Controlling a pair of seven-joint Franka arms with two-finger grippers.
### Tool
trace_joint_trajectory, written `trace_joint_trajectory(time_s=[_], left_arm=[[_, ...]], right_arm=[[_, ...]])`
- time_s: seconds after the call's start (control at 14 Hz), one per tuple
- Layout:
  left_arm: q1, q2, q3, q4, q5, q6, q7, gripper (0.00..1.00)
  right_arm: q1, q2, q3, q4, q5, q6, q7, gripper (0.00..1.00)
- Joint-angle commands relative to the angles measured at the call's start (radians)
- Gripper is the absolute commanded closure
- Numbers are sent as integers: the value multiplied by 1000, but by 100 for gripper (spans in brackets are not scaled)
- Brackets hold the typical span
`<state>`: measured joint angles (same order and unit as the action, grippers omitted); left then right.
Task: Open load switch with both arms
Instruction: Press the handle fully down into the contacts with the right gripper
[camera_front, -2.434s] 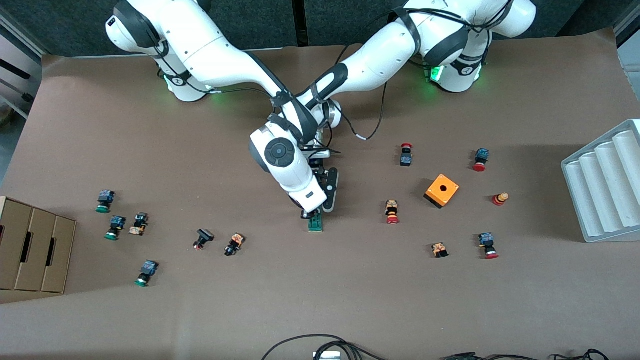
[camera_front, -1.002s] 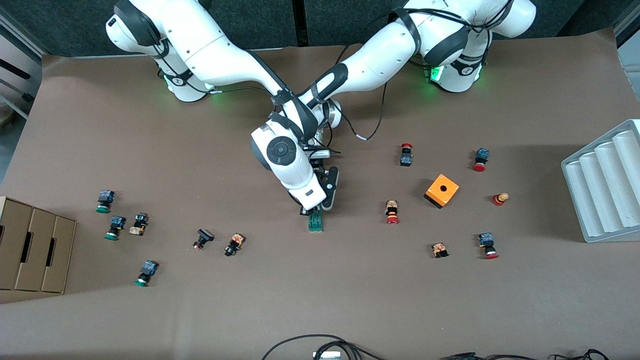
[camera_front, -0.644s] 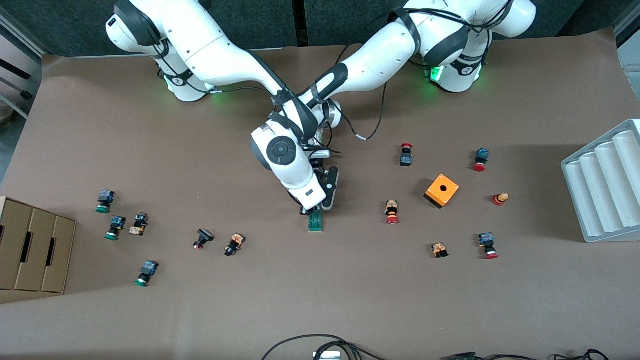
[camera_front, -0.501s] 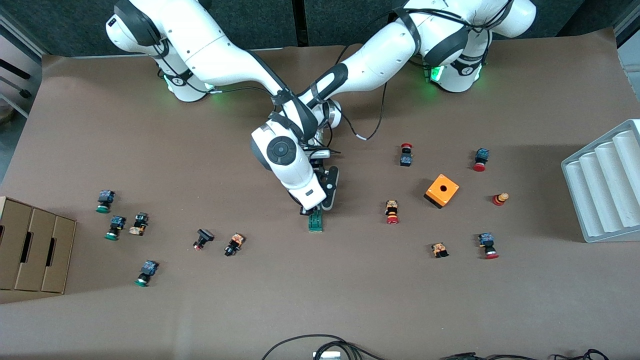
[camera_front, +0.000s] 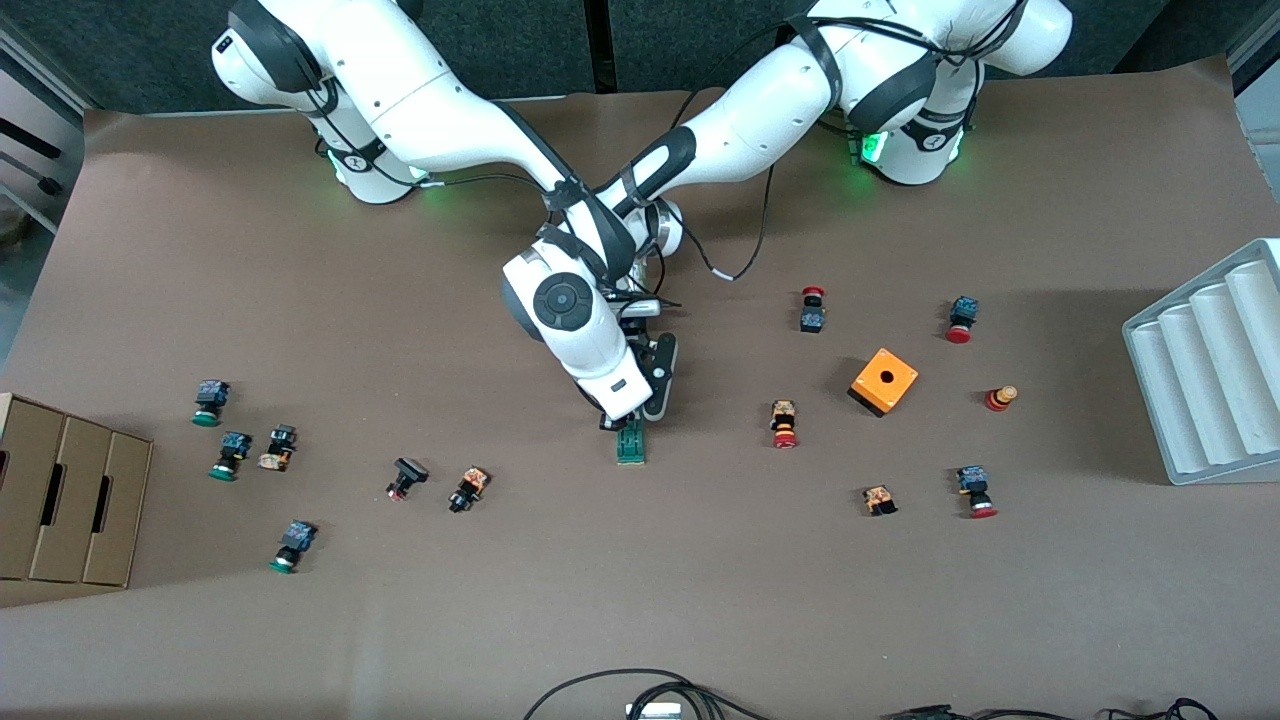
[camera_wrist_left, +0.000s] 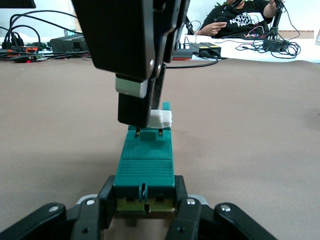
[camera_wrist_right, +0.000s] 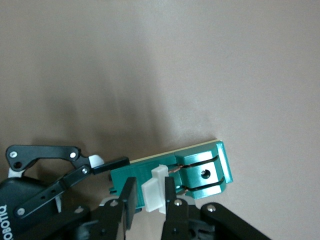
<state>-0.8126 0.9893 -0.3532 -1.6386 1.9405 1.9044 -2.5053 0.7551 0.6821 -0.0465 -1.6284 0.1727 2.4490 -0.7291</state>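
The load switch (camera_front: 631, 446), a slim dark-green block, lies on the brown table (camera_front: 640, 600) near its middle. My left gripper (camera_wrist_left: 145, 210) is shut on the end of the load switch (camera_wrist_left: 145, 167) that lies farther from the front camera, one finger on each side. My right gripper (camera_wrist_right: 149, 194) comes down from above and is shut on the white sliding piece (camera_wrist_right: 152, 194) on top of the switch (camera_wrist_right: 200, 172). In the front view the right gripper (camera_front: 622, 415) and its hand cover that end of the switch. The white piece (camera_wrist_left: 161, 119) sticks out beside the right gripper's fingers (camera_wrist_left: 134, 107).
Several small push buttons lie scattered, the closest a red-capped one (camera_front: 784, 424) and a black one (camera_front: 468, 489). An orange cube box (camera_front: 884, 381) sits toward the left arm's end. A white ridged tray (camera_front: 1210, 360) and a cardboard box (camera_front: 65, 503) stand at the table's ends.
Since the earliest frame the right arm's wrist has shifted slightly. Over the last second both grippers and the switch stay as they were.
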Motion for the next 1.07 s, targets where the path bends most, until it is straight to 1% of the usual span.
trace_joint_trajectory(time_s=[0.0,1.0], left_arm=[[-8,28,6,8,-2,4,-26,67],[-8,28,6,8,-2,4,-26,67]], right_arm=[[10,-4,-4,-27,-18,18,25,71],[10,19,-4,-27,-18,42,25,71]])
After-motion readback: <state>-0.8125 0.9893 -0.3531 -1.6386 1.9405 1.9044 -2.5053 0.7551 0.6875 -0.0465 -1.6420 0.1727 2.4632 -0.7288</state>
